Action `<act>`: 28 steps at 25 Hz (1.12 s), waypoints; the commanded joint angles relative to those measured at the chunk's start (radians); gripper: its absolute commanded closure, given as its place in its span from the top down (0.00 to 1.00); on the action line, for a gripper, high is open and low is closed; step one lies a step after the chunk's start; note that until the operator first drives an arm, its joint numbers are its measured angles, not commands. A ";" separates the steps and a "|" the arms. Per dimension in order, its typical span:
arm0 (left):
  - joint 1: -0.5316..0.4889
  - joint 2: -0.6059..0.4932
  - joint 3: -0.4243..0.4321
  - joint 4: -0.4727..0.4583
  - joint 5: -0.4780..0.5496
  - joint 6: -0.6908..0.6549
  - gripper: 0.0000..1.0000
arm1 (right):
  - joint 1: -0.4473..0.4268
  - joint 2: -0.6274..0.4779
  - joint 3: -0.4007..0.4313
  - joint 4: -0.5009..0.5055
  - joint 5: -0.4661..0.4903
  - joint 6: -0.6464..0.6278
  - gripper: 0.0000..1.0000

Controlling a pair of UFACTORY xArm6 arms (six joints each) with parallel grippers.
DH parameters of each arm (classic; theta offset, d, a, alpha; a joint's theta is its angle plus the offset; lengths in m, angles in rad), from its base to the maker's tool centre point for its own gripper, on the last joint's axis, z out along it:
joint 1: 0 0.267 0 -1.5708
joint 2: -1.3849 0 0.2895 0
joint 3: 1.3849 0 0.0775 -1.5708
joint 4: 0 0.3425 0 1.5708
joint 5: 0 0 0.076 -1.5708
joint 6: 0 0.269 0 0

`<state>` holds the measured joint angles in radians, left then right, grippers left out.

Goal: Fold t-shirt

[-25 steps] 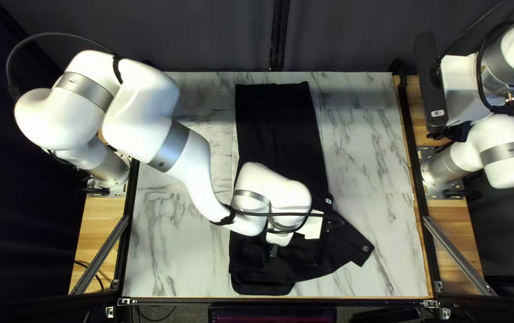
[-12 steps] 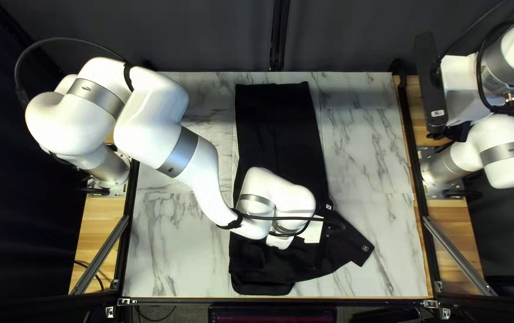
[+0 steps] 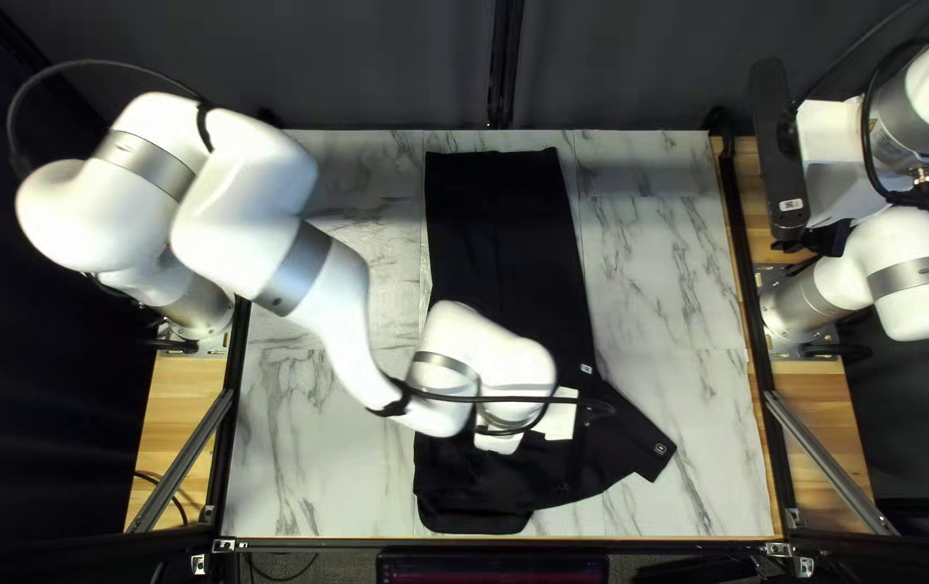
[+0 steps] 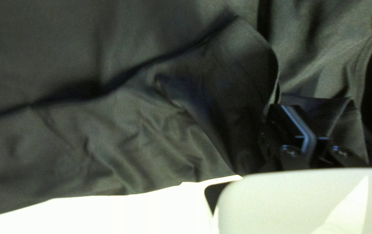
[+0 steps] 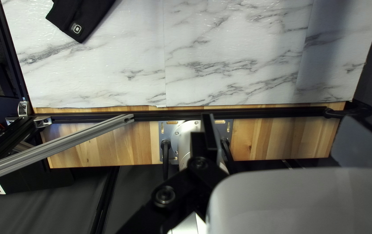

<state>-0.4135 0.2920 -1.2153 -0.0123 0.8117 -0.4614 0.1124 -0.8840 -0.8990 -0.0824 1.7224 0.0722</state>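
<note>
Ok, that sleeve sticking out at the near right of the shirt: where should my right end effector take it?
I'd grip the sleeve at its hemmed outer corner, by the small patch, coming in low from the right of the top left view. It lies flat, jutting past the folded t-shirt with bare table around its end, so that edge is free.

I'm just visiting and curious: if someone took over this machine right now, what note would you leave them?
Left gripper: shut, apparently pinching a fold at the near end of the black t-shirt.
Right gripper: open, empty, parked beyond the right edge of the table.
Done: the shirt lies as a long narrow strip down the table's middle.
Left: the near end is rumpled and one sleeve sticks out to the right; tuck it in, then fold the strip crosswise.
</note>
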 commanded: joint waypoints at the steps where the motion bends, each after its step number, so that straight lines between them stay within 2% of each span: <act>1: -0.041 0.006 -0.004 0.091 -0.023 -0.223 0.00 | 0.000 0.000 0.000 0.000 0.000 0.000 1.00; 12: -0.041 0.006 -0.004 0.091 -0.023 -0.223 0.00 | 0.000 0.000 0.000 0.000 0.000 0.000 1.00; 17: -0.017 -0.123 0.138 0.125 -0.123 -0.237 0.00 | 0.000 0.000 0.000 0.000 0.000 0.000 1.00; 20: -0.005 -0.196 0.236 0.161 -0.258 -0.313 0.00 | 0.000 0.000 0.000 0.000 0.000 0.000 1.00; 24: 0.005 -0.204 0.341 0.247 -0.478 -0.501 0.00 | 0.000 0.000 0.000 0.000 0.000 0.000 1.00; 25: 0.011 -0.191 0.377 0.319 -0.565 -0.620 0.00 | 0.000 0.000 0.000 0.000 0.000 0.000 1.00; 27: 0.028 -0.179 0.413 0.458 -0.653 -0.820 0.00 | 0.000 0.000 0.000 0.000 0.000 0.000 1.00; 28: 0.052 -0.169 0.429 0.673 -0.708 -1.085 0.00 | 0.000 0.000 0.000 0.000 0.000 0.000 1.00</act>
<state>-0.4041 0.0998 -0.8662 0.2916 0.2969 -1.0676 0.1124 -0.8840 -0.8990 -0.0824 1.7224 0.0722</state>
